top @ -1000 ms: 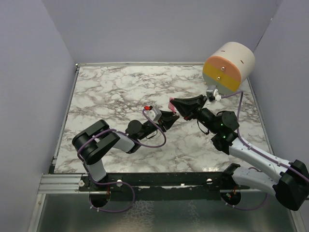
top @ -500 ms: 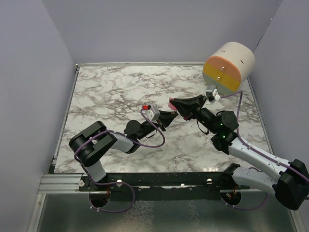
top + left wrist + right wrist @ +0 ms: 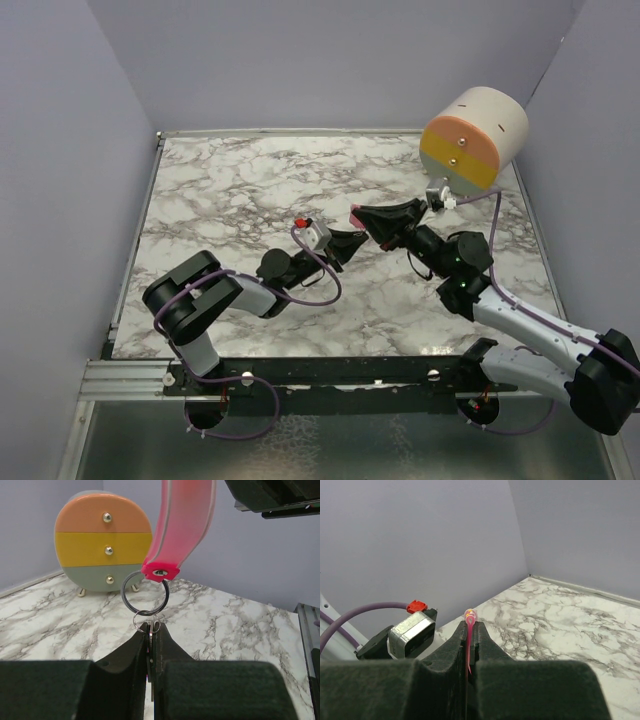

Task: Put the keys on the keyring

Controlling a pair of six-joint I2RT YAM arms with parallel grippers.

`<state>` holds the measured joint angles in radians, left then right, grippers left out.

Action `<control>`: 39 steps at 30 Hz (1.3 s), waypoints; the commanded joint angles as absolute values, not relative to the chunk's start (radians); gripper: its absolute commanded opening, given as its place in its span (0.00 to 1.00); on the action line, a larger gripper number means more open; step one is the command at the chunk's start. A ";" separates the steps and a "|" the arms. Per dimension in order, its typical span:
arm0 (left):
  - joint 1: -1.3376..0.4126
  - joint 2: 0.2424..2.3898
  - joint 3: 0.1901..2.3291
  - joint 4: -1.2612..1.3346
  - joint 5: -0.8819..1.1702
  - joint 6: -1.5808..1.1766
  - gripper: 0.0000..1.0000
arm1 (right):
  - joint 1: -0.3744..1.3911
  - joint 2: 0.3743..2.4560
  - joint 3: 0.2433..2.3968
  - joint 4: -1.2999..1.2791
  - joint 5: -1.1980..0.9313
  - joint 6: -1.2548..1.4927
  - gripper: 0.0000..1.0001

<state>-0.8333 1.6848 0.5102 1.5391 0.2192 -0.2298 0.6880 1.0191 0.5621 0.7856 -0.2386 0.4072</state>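
We take this for a lab test cell — plain lilac walls (image 3: 60, 150) box in the white marble-patterned tabletop (image 3: 250, 190), a slotted aluminium rail (image 3: 120, 378) along its near edge.

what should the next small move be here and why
Probably a slight twist of the left gripper to work the key onto the metal ring. That gripper is shut on the key, whose small loop overlaps the ring's bottom; the right gripper holds the keyring by its pink strip above. Whether it is fully threaded is unclear.
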 commanded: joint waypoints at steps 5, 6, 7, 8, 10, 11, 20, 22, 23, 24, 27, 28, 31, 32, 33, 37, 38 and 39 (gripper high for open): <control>-0.840 1.629 0.455 1.746 0.176 -0.223 0.00 | 0.692 0.968 0.502 0.770 -0.140 0.439 0.01; -0.840 1.626 0.450 1.740 0.174 -0.221 0.00 | 0.692 0.966 0.496 0.772 -0.136 0.441 0.01; -0.839 1.623 0.446 1.736 0.171 -0.217 0.00 | 0.692 0.962 0.491 0.774 -0.131 0.443 0.01; -0.839 1.622 0.441 1.734 0.168 -0.215 0.00 | 0.692 0.959 0.486 0.773 -0.128 0.444 0.01; -0.840 1.620 0.432 1.735 0.164 -0.207 0.00 | 0.691 0.953 0.479 0.769 -0.125 0.446 0.01; -0.840 1.619 0.428 1.735 0.163 -0.203 0.00 | 0.692 0.948 0.475 0.767 -0.123 0.446 0.01; -0.838 1.609 0.429 1.701 0.163 -0.168 0.00 | 0.692 0.905 0.451 0.741 -0.092 0.432 0.01; -0.839 1.608 0.429 1.692 0.162 -0.163 0.00 | 0.692 0.899 0.446 0.738 -0.084 0.430 0.01; -0.839 1.606 0.429 1.688 0.161 -0.161 0.00 | 0.692 0.895 0.443 0.738 -0.082 0.430 0.01; -0.839 1.606 0.429 1.685 0.161 -0.159 0.00 | 0.692 0.892 0.443 0.737 -0.080 0.428 0.01; -0.840 1.602 0.427 1.680 0.154 -0.154 0.00 | 0.692 0.885 0.439 0.733 -0.078 0.430 0.01; -0.839 1.599 0.426 1.678 0.152 -0.153 0.00 | 0.692 0.883 0.438 0.729 -0.076 0.430 0.01; -0.839 1.590 0.426 1.667 0.149 -0.145 0.00 | 0.691 0.875 0.431 0.714 -0.067 0.434 0.01; -0.840 1.586 0.427 1.661 0.147 -0.141 0.00 | 0.692 0.870 0.427 0.710 -0.065 0.433 0.01; -0.840 1.583 0.428 1.653 0.146 -0.137 0.00 | 0.692 0.867 0.423 0.709 -0.063 0.435 0.01; -0.840 1.573 0.430 1.627 0.143 -0.117 0.00 | 0.692 0.859 0.421 0.694 -0.061 0.433 0.01; -0.839 1.572 0.431 1.622 0.143 -0.111 0.00 | 0.692 0.857 0.422 0.691 -0.062 0.433 0.01; -0.838 1.570 0.433 1.616 0.143 -0.106 0.00 | 0.692 0.856 0.421 0.692 -0.063 0.433 0.01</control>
<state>-0.8337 1.6005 0.4335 1.5387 0.1661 -0.1413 0.6880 0.8742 0.4286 0.7197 -0.0910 0.4400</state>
